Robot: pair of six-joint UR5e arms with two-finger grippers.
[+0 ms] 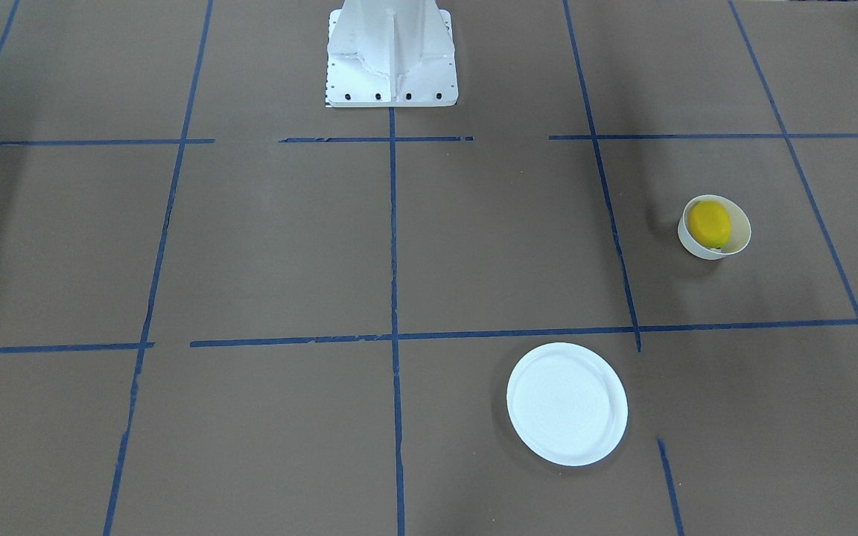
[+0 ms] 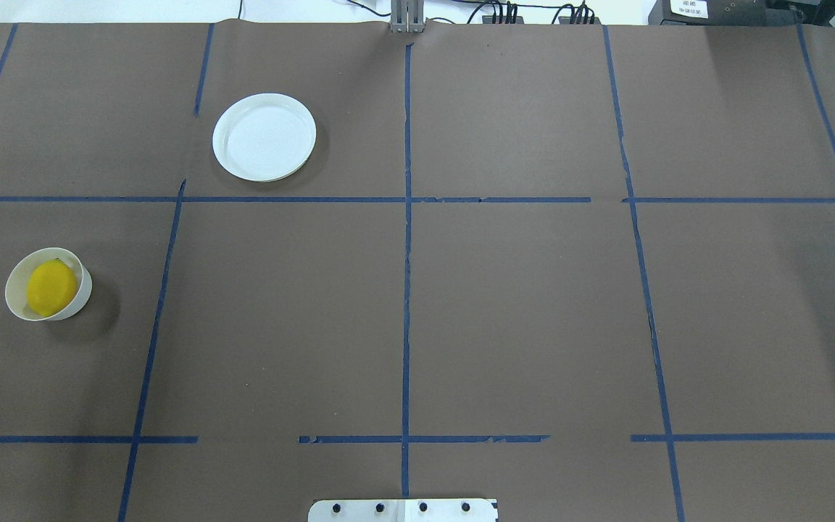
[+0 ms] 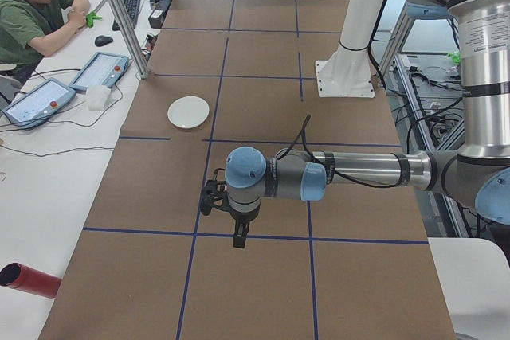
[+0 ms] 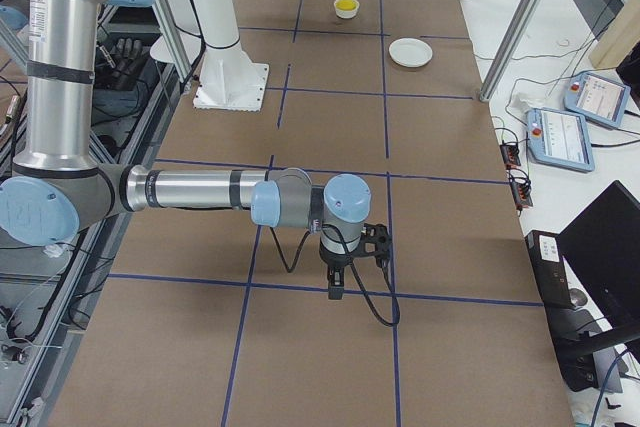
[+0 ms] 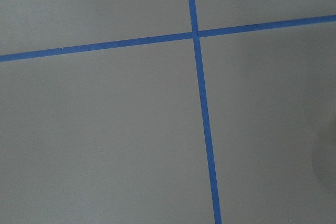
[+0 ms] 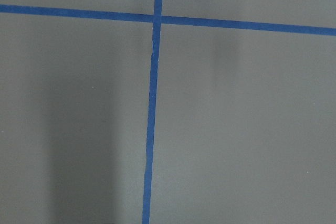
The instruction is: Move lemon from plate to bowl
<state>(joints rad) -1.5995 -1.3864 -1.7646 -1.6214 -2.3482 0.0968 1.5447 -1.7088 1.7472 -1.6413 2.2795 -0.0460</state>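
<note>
Plate (image 1: 567, 404): sat flat on table (image 1: 287, 246). Bowl (image 1: 697, 246): stood well apart from plate, toward robot's left; held lemon (image 1: 710, 224). Left hand (image 3: 237, 238), right hand (image 4: 335, 290): hung well apart from plate, pointed down; left undetermined whether apart or together.

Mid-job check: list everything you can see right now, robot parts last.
lemon: one, yellow, inside the bowl
bowl: one, white, robot's left side
plate: one, white, empty, far side, left of centre
tape grid: blue, across the brown table
pendants: two, grey, side bench
cylinder: one, red, bench
operator: one, green shirt, seated at bench
robot base: one, white, centre of table's edge
left arm: one, grey-blue, over table's left end; jaws unclear
right arm: one, grey-blue, over table's right end; jaws unclear
</note>
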